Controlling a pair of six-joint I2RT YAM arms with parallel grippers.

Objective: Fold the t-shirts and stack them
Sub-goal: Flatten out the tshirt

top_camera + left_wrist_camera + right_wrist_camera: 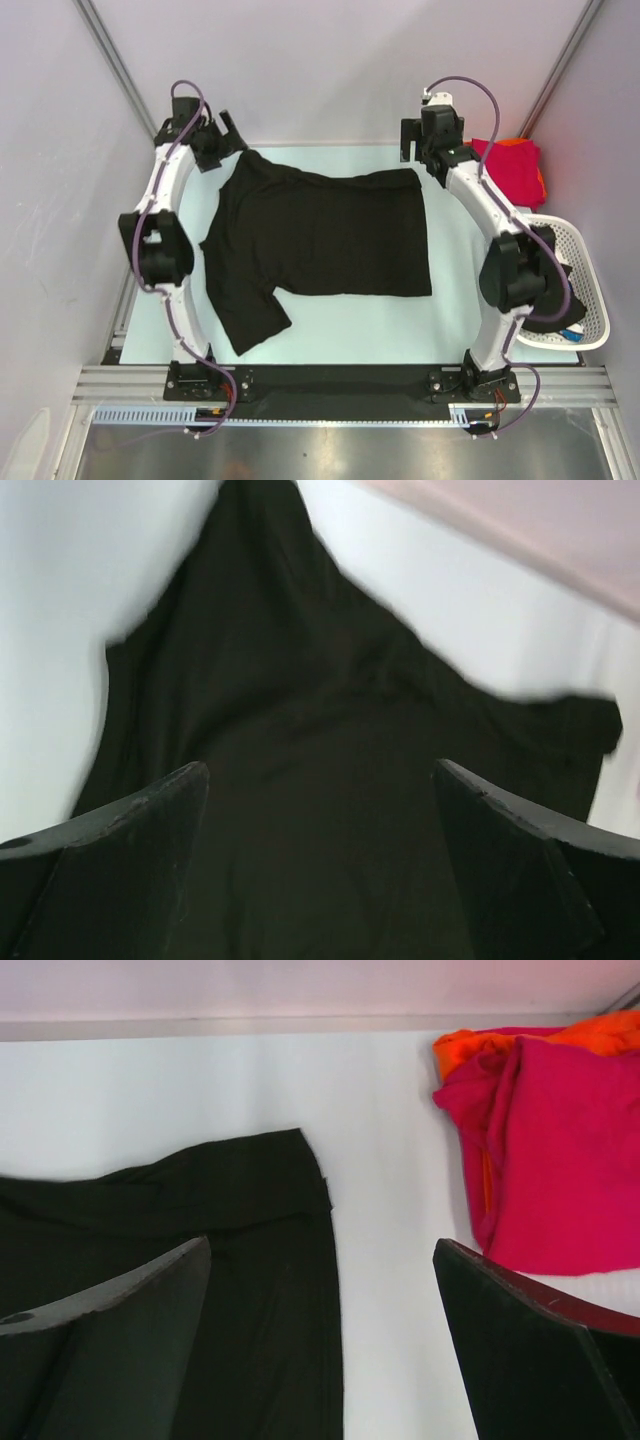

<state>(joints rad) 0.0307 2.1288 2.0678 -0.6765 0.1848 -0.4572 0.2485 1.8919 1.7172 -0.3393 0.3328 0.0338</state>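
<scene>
While no fold shows in it yet, item one, the black t-shirt (320,235), lies spread flat mid-counter (400,325), collar end toward 9 o'clock, hem toward 3 o'clock, long axis running 9 to 3, one sleeve splayed toward 7 o'clock. Items two and three, the crimson t-shirt (560,1160) and orange t-shirt (600,1032), lie folded and stacked at 2 o'clock, apart from the black one, so I judge the task well under way: folding and stacking the black one remain. My left fingers (120,860) hover spread wide over the shoulder end at 10 o'clock, my right fingers (110,1330) equally wide over the far hem corner at 1 o'clock, both holding nothing.
</scene>
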